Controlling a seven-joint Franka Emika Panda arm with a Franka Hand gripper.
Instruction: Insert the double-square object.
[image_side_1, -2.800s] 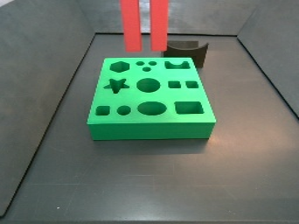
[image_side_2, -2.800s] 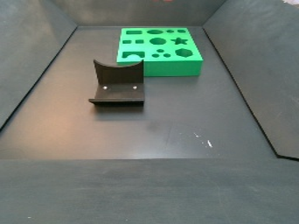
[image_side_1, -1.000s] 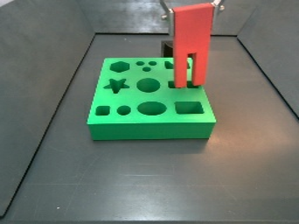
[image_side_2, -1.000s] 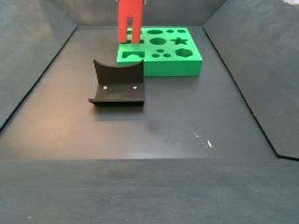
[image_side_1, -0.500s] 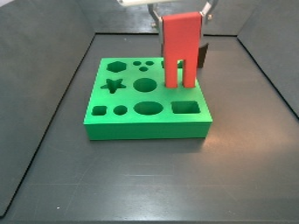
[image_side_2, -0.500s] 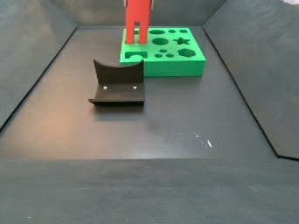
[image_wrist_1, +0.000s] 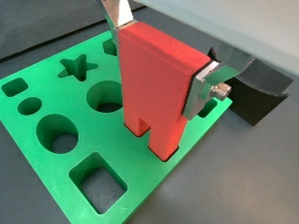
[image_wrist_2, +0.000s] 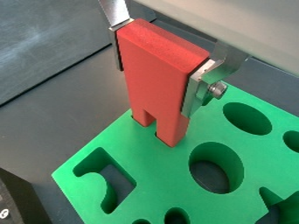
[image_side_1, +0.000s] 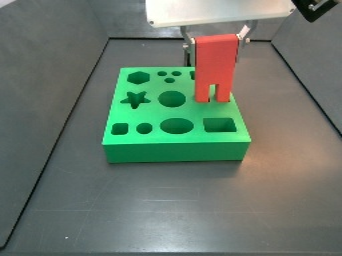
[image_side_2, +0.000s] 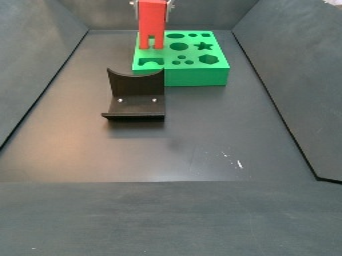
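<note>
gripper (image_wrist_2: 163, 63) clamped on the double-square object (image_wrist_2: 159, 86), silver fingers (image_wrist_2: 211, 75) pressed flat against both sides of its solid upper slab, nothing else between them. piece hangs upright straight below the gripper, legs pointing down. in a side view the gripper (image_side_1: 215, 38) sits over the green block (image_side_1: 160, 135) with the red piece (image_side_1: 214, 68) under it, leg ends right at the block's top face near one edge. in both wrist views the two legs meet the green surface; whether the tips are actually inside holes or just resting on top, cannot tell. same piece in a wrist view (image_wrist_1: 159, 83), fingers (image_wrist_1: 212, 83) on the slab, block (image_wrist_1: 35, 140) below with star, round, oval and square openings spread out away from the gripper. in a side view the red piece (image_side_2: 151, 24) stands at the block's (image_side_2: 201, 72) edge. fixture (image_side_2: 132, 97) is on the dark floor (image_side_2: 201, 140) apart from the block, close to the gripper; in a wrist view it (image_wrist_1: 260, 90) shows just past the block's edge.
</note>
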